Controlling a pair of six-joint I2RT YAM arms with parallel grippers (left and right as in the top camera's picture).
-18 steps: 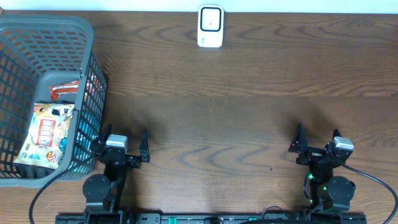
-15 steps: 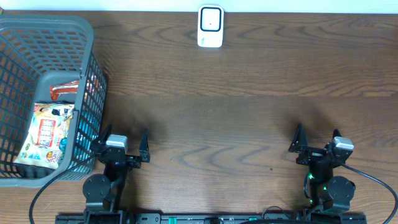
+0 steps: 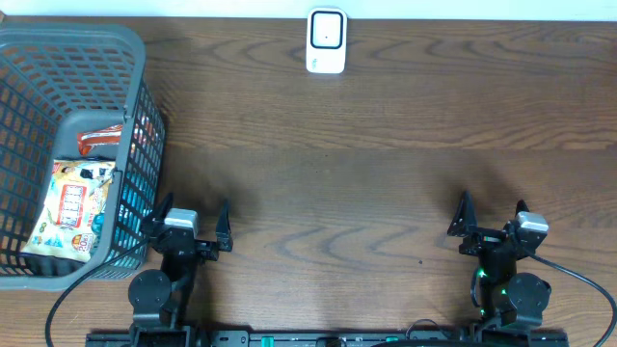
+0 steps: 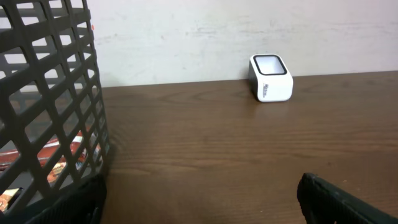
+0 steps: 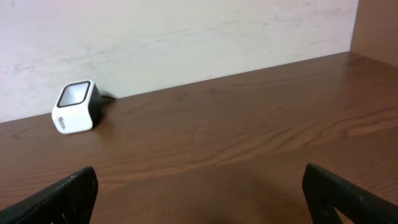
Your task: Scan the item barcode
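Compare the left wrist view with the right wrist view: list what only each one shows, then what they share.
Only the left wrist view shows the gray mesh basket, with a red packet visible through its wall. Only the right wrist view shows the brown side panel at the far right. Both show the white scanner on the wooden table against a pale wall.
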